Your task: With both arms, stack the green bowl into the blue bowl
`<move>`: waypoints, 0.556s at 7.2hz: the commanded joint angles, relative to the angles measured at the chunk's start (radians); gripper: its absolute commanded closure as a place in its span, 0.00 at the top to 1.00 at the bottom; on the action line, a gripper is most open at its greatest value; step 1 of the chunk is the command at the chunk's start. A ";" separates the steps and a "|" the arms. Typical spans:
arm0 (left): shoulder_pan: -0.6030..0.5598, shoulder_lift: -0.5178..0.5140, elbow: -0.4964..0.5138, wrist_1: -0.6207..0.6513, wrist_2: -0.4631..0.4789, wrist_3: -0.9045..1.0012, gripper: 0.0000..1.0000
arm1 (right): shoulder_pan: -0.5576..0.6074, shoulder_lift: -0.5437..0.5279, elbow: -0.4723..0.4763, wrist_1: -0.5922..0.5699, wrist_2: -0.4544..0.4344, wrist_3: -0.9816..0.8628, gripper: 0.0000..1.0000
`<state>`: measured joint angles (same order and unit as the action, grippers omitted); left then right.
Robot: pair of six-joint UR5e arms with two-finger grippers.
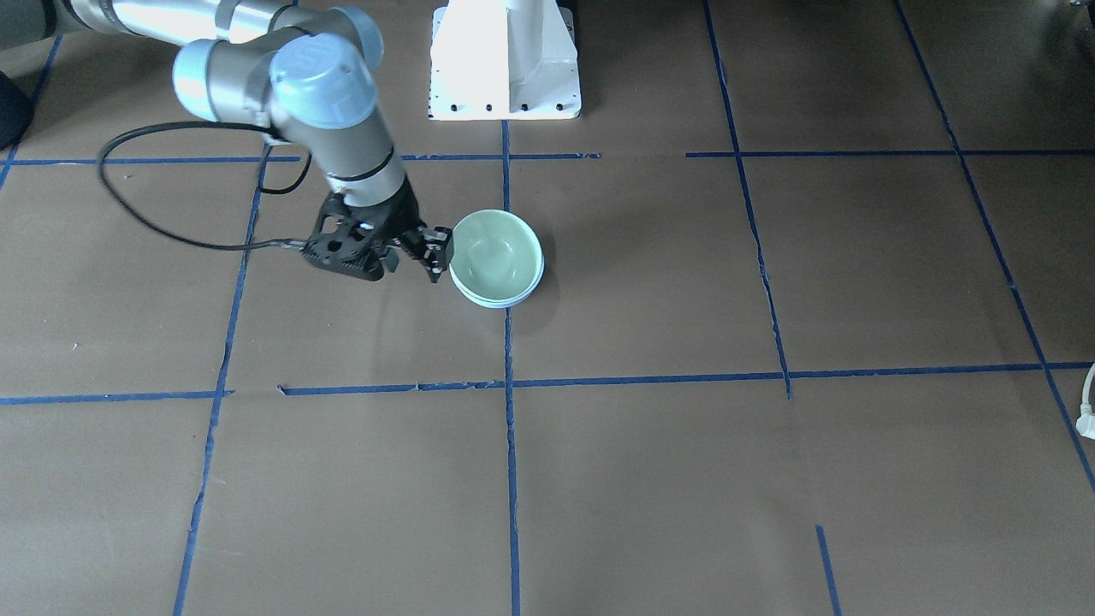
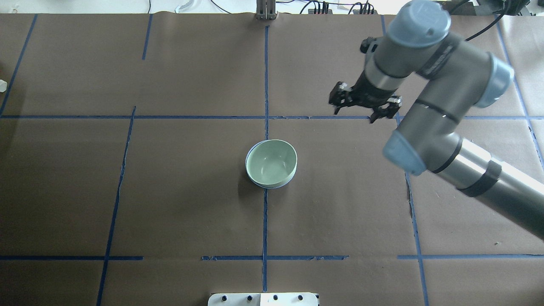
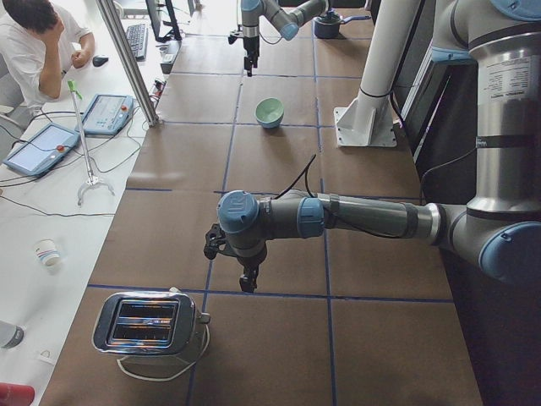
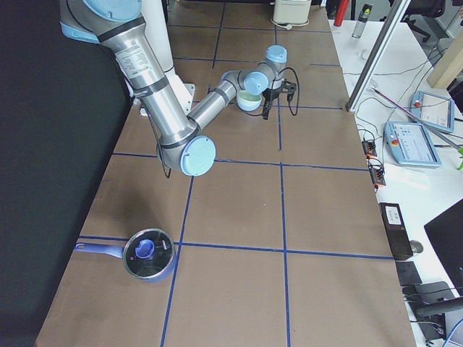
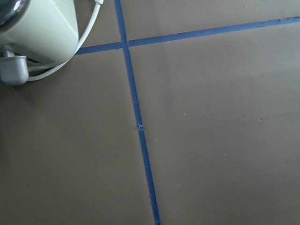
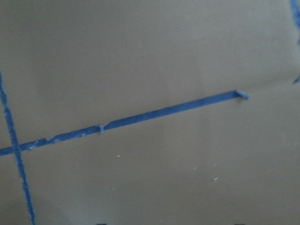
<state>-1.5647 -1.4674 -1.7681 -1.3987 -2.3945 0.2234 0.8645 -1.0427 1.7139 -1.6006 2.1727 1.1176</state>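
At centre, green bowl (image 1: 496,250) nested, only rim of blue bowl (image 1: 489,300) visible

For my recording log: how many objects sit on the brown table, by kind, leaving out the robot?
Bowls: 2 (green bowl nested in blue bowl)
Toaster: 1
Saucepan with lid: 1
Total: 4

green bowl (image 2: 272,163): nested inside blue bowl (image 2: 274,186), upright, mid-bench on the centre tape line (image 2: 265,85)
blue bowl: only a rim sliver showing
right arm (image 2: 442,114): in from the right edge, bent
right gripper (image 2: 355,115): fingers spread, holding nothing, well apart from the bowls, toward the far right corner
pedestal base (image 2: 263,299): near edge, middle
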 commanded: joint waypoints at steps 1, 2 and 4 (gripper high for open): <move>0.000 -0.001 0.002 -0.003 0.014 0.011 1.00 | 0.234 -0.171 -0.005 -0.024 0.096 -0.477 1.00; 0.002 -0.001 0.002 -0.003 0.012 0.004 1.00 | 0.346 -0.275 -0.010 -0.025 0.104 -0.719 1.00; 0.000 0.009 0.016 -0.029 0.014 0.005 1.00 | 0.532 -0.411 -0.010 -0.100 0.105 -1.122 1.00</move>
<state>-1.5642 -1.4637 -1.7613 -1.4087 -2.3807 0.2305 1.2822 -1.3720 1.7038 -1.6524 2.2749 0.2403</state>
